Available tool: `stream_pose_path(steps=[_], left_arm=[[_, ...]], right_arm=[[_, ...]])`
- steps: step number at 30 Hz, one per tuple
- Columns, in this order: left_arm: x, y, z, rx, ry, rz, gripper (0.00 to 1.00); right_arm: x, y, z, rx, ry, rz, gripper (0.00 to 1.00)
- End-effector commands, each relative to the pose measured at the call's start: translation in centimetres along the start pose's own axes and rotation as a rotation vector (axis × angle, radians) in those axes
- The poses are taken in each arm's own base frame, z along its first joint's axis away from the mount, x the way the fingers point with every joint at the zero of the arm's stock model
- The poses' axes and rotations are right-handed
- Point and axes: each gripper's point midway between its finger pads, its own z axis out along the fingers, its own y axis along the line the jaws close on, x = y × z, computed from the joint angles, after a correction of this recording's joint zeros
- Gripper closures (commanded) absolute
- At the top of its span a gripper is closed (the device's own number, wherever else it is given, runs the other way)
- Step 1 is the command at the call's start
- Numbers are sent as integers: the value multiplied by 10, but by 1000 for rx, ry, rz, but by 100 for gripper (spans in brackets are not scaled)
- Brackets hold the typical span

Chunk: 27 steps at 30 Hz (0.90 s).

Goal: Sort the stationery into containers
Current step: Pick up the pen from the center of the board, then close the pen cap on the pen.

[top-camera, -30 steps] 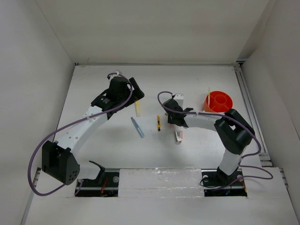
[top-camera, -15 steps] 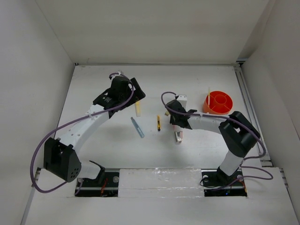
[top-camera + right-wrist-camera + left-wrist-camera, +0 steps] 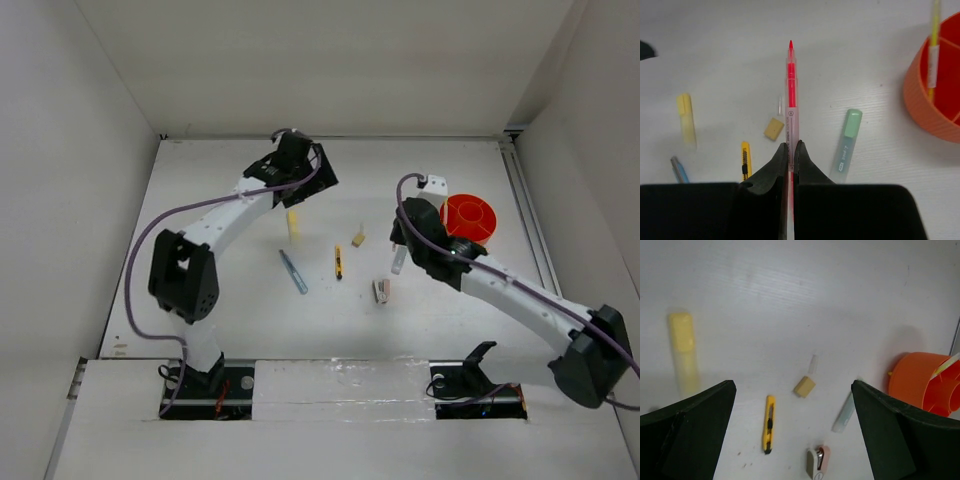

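My left gripper (image 3: 793, 385) hangs spread wide, holding nothing, with the pale yellow marker (image 3: 682, 352) lying ahead of it. My right gripper (image 3: 790, 146) is clenched on the red pen (image 3: 790, 90), left of the orange tub (image 3: 935, 100). I judge the pen light, stiff and slick, so 1 pinch near its tail may let it swivel.
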Motion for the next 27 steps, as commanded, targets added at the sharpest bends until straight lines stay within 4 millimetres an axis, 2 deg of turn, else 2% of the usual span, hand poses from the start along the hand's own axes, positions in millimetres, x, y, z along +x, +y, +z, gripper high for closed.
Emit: stream_pose_path(steps=[1,2,3,4,5,6,7,8,11,12,13,19,21,26,27], left_arm=[[19,-39,24,20,68,133,0],[23,-44,33,6,77,159,0],[31,-44,39,-16,109,186,0],[21,-66,38,20,86,206,1],[38,-61,61,-22,118,256,3],[48,-59,65,-54,148,288,3],[40,-76,64,-30,123,308,4],[60,-75,78,-54,155,348,6],[74,-72,85,-110,152,387,6],[80,-73,88,-111,161,396,9],[89,-68,92,-109,184,397,10],[108,-55,104,-134,231,425,18],[111,-52,107,-140,238,436,20],[116,-42,118,-177,243,445,32],[121,-36,121,-195,260,450,33]], right_arm=[[-28,-23,-28,49,-85,-32,100],[-37,-26,-34,47,-111,-29,100],[-37,-27,-41,32,-121,-38,100],[-43,-33,-52,16,-147,-29,100],[-45,-36,-57,9,-161,-38,100],[-49,-38,-62,-2,-181,-35,100],[-50,-42,-67,-7,-192,-40,100],[-53,-46,-75,-27,-212,-39,100],[-56,-49,-86,-63,-234,-35,100],[-57,-49,-89,-73,-237,-39,100],[-54,-49,-90,-87,-233,-40,100],[-48,-42,-89,-127,-214,-57,100],[-44,-40,-85,-132,-205,-62,100],[-43,-31,-81,-160,-208,-56,100],[-38,-32,-79,-164,-196,-62,100]])
